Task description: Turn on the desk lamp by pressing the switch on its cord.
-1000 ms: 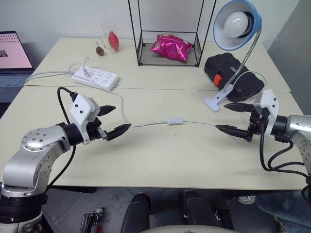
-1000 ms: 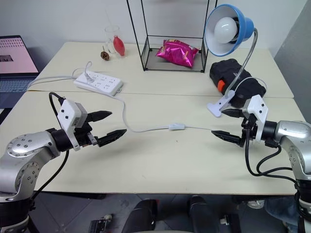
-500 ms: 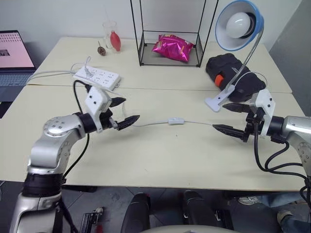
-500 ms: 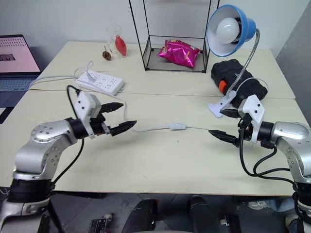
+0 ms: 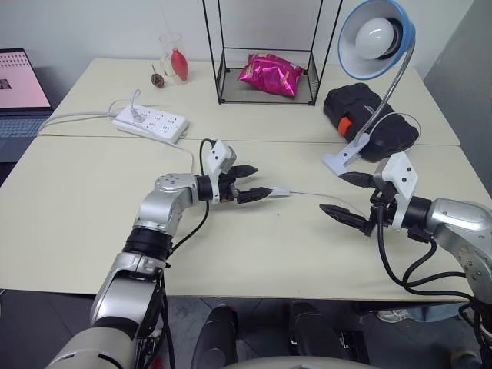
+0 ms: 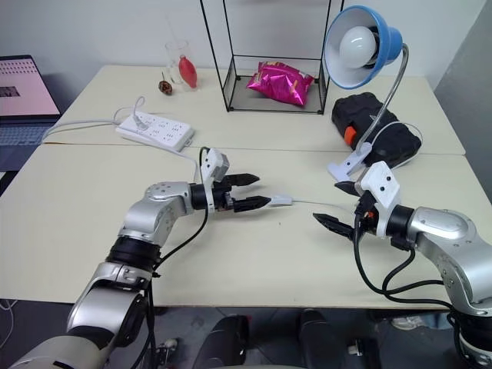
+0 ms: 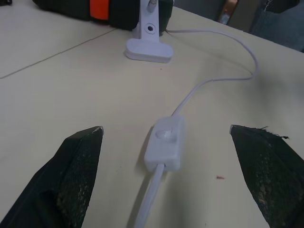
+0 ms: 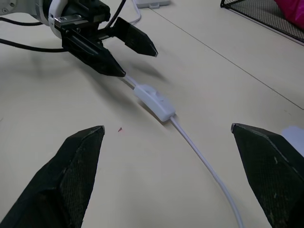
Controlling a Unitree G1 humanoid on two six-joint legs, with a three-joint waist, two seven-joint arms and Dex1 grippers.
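- I can see the desk lamp [image 5: 375,37] with its blue shade and white bulb.
- White switch [image 7: 165,147] on a white cord [image 7: 216,81].
- Black fingers [image 7: 78,168] on my left gripper [image 5: 254,182].
- Pale cream table [image 5: 69,223].
- Shiny pink bag [image 5: 270,75], black case [image 5: 369,121] with an orange patch.

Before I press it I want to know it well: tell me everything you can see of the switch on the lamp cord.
The switch is a small white oblong of smooth plastic with a rounded rocker on top. It lies flat on the beige table, with the thin white cord running out of both ends. The left gripper is open, its fingers above and short of it without touching.
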